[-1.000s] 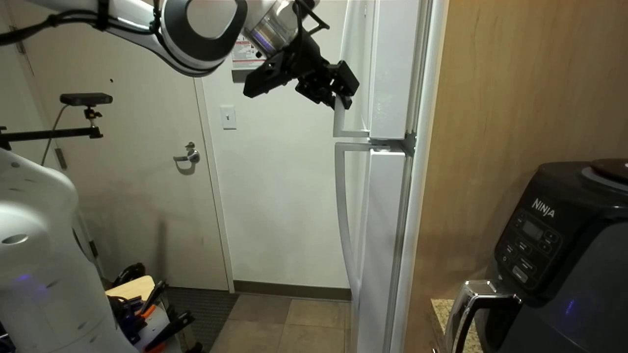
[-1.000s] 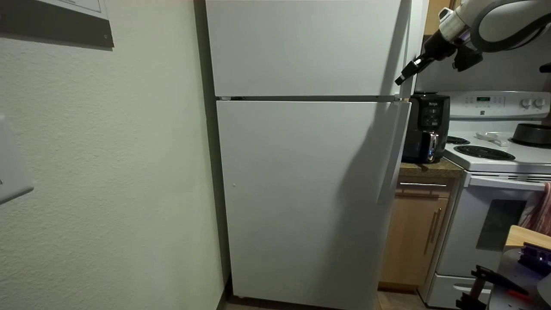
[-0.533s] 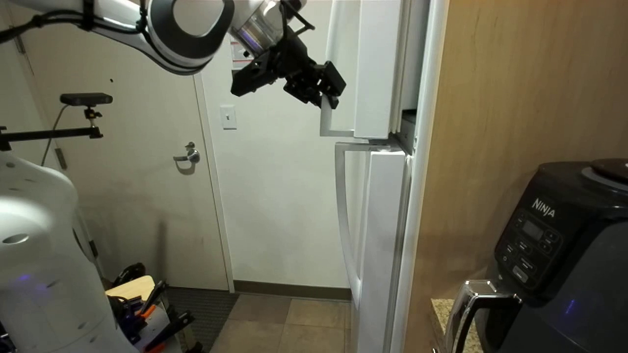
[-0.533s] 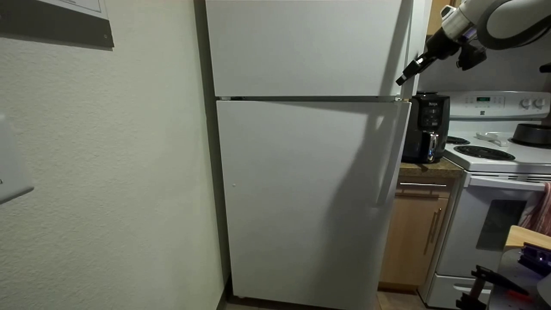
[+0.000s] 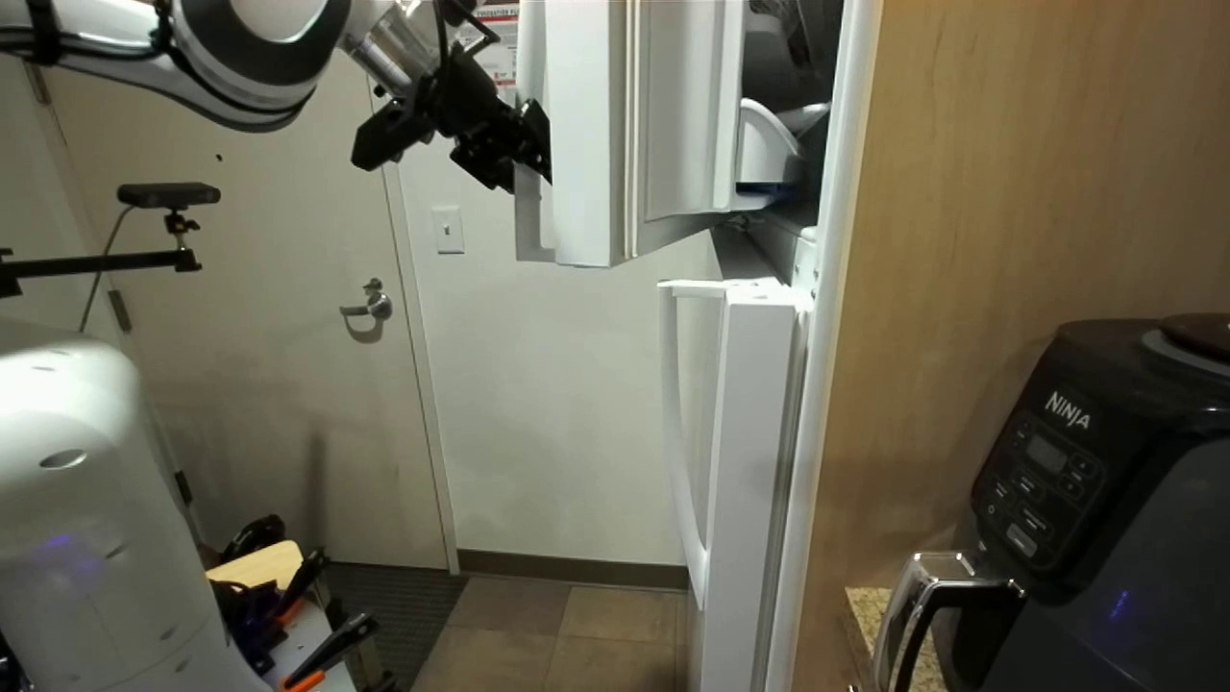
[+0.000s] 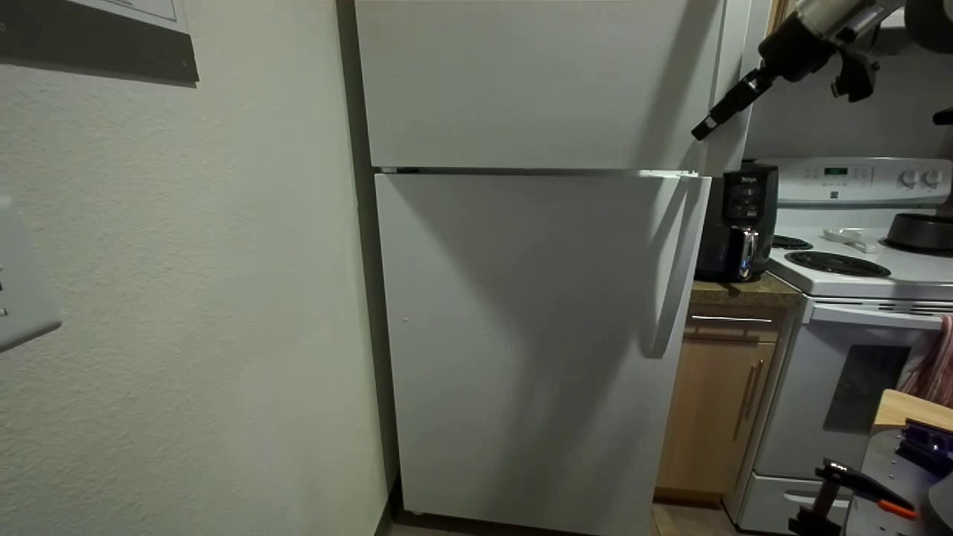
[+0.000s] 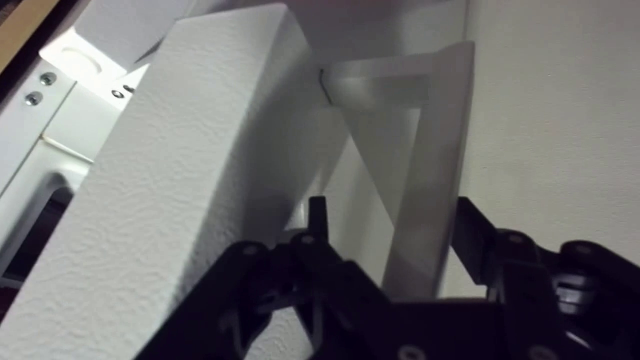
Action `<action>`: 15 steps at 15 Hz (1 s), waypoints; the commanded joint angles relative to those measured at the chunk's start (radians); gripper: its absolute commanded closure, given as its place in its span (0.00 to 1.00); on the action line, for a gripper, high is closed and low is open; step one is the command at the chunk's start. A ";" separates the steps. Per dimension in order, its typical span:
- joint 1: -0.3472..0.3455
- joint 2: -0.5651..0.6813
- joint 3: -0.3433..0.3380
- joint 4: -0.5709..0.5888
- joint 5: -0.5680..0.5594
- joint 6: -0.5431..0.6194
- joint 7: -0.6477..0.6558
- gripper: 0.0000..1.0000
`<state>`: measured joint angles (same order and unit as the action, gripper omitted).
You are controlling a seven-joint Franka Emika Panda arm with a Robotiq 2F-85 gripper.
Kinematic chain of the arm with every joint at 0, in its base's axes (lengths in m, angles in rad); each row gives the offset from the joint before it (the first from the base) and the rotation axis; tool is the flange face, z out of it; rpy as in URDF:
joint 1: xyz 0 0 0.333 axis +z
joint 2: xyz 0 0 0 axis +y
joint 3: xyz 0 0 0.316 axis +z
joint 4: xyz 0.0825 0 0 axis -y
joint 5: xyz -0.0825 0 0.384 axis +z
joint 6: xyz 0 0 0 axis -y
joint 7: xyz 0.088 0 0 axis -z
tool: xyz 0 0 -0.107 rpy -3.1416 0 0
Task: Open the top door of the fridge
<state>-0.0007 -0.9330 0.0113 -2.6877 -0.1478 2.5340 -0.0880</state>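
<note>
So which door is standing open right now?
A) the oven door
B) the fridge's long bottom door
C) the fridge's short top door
C, because in an exterior view the top door stands out from the fridge, with its inner side showing.

You're facing a tiled floor [image 5: 553,634] carrying the fridge [image 6: 532,298]; the speckled table [image 6: 770,292] is holding the black appliance [image 6: 747,219].
</note>
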 commanded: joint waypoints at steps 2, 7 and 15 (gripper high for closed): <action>-0.004 0.004 -0.004 0.002 0.003 -0.002 -0.002 0.25; -0.015 0.013 -0.014 0.002 0.003 -0.001 -0.002 0.25; -0.015 0.013 -0.014 0.002 0.003 -0.001 -0.002 0.25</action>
<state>-0.0146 -0.9206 -0.0048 -2.6875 -0.1480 2.5353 -0.0880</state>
